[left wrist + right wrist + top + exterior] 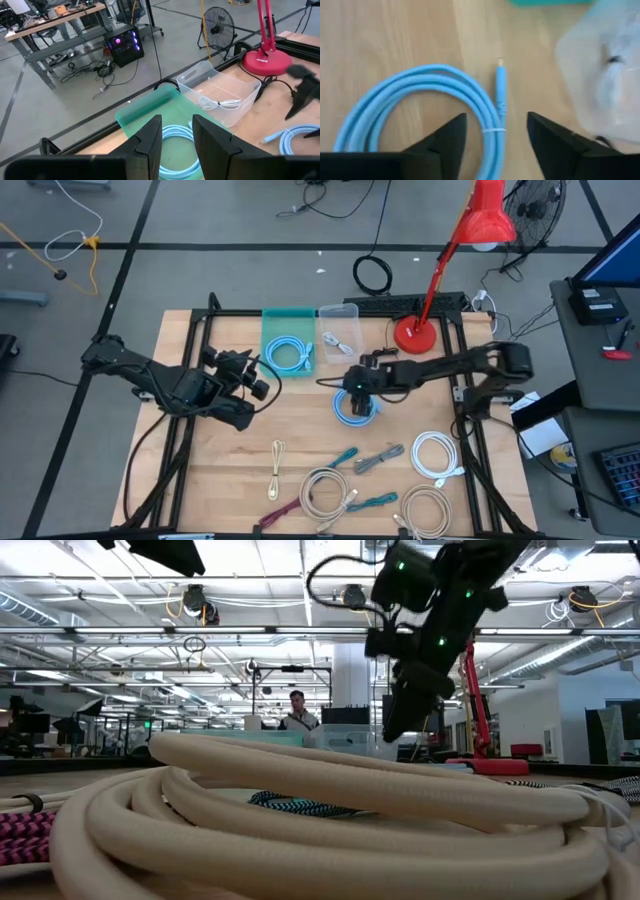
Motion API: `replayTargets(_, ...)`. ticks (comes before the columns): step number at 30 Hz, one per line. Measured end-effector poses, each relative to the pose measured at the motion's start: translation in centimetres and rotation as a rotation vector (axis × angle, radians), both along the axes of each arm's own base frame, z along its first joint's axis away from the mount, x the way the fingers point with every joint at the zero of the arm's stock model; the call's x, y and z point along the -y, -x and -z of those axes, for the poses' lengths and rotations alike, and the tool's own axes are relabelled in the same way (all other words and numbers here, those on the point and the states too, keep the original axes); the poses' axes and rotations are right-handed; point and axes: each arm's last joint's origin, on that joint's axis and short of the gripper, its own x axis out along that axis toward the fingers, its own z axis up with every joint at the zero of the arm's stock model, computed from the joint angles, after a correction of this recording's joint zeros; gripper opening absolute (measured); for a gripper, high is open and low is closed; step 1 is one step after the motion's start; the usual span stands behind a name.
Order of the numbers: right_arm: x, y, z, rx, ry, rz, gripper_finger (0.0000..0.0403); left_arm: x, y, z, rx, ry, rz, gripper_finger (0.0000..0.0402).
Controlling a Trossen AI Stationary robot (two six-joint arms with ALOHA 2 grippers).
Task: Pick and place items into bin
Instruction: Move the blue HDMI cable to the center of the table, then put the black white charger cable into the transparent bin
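**Right gripper over loose blue coil, two bins at the far edge**

I count two bins: a teal bin [287, 320] already holding one light blue coil [291, 354], and a clear bin [340, 330] with a thin white cord [336, 340] in it. They sit side by side at the table's [220, 450] far edge, next to the red lamp [412, 333].

A second light blue coil [415, 107] lies flat mid-table, round loops, bound by a small tie, one plug end sticking out. My right gripper [495, 132] hangs right above it, fingers spread, nothing between them. My left gripper [176, 137] sits near the teal bin, also spread and empty.

Toward the near edge I see one white coil [436, 455], two beige coils [322, 492], a cream cord [276, 465], a maroon cord [284, 507], two teal cords [345, 456] and one grey bundle [378, 459]. They sit close together.

Bare wood is open between the arms and along the left side. In the low view, a person [297, 710] stands far off behind the table.
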Motion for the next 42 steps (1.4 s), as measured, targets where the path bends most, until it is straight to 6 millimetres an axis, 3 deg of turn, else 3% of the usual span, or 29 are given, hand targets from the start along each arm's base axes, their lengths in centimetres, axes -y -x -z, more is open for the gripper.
replayTargets(5, -1.7, 1.4, -3.7, 0.119, 0.014, -0.007, 0.0252, 0.0, 0.0, 0.0, 0.002, 0.004, -0.001, 0.0113)
replayTargets(11, -5.5, 4.5, -7.8, 0.221, -0.198, -0.142, 0.0254, 0.0, 0.0, 0.0, -0.004, 0.011, 0.003, 0.0113)
replayTargets(18, -11.0, 7.2, -8.9, 0.209, -0.299, -0.292, 0.0236, 0.0, 0.0, 0.0, -0.003, 0.018, 0.004, 0.0113)
replayTargets(22, -13.8, 8.0, -7.6, 0.144, -0.35, -0.324, 0.0229, 0.0, 0.0, 0.1, -0.003, 0.027, 0.005, 0.0113)
replayTargets(26, -15.1, 9.5, -5.2, 0.026, -0.384, -0.265, 0.0228, 0.0, 0.0, 0.1, -0.005, 0.035, 0.008, 0.0113)
replayTargets(35, -14.4, 11.0, -1.1, -0.04, -0.309, -0.178, 0.0227, 0.1, -0.2, 0.0, 0.012, 0.039, 0.012, 0.0113)
replayTargets(42, -14.7, 10.2, 1.6, -0.111, -0.295, -0.202, 0.0237, -0.1, -0.3, 0.0, 0.003, 0.042, 0.009, 0.0113)
